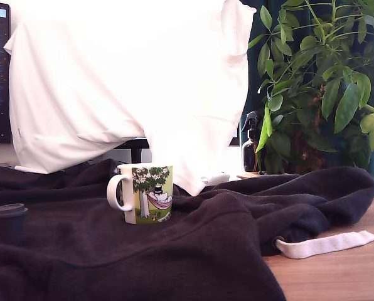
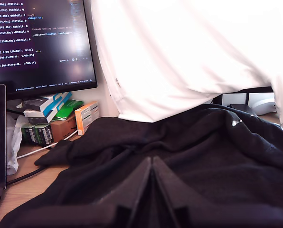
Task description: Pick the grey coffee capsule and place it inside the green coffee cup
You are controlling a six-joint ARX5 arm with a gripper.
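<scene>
The green coffee cup [image 1: 147,192], a white mug with a green tree-and-hammock picture, stands upright on a dark cloth, its handle toward the exterior view's left. At the far left of that view, the grey coffee capsule [image 1: 7,221] also stands on the cloth, wide rim up. My gripper [image 2: 152,165] shows only in the wrist view. Its two black fingers [image 2: 132,190] are pressed together, shut, with nothing between them, well above the dark cloth. Neither the cup nor the capsule appears in the wrist view. The arm is out of the exterior view.
A rumpled dark garment [image 1: 193,251] with a white strap [image 1: 325,244] covers most of the wooden table [image 1: 350,276]. A white cloth [image 1: 124,81] hangs behind. A monitor [image 2: 37,42], stacked boxes [image 2: 51,118], a spray bottle [image 1: 251,141] and a leafy plant [image 1: 319,81] stand at the back.
</scene>
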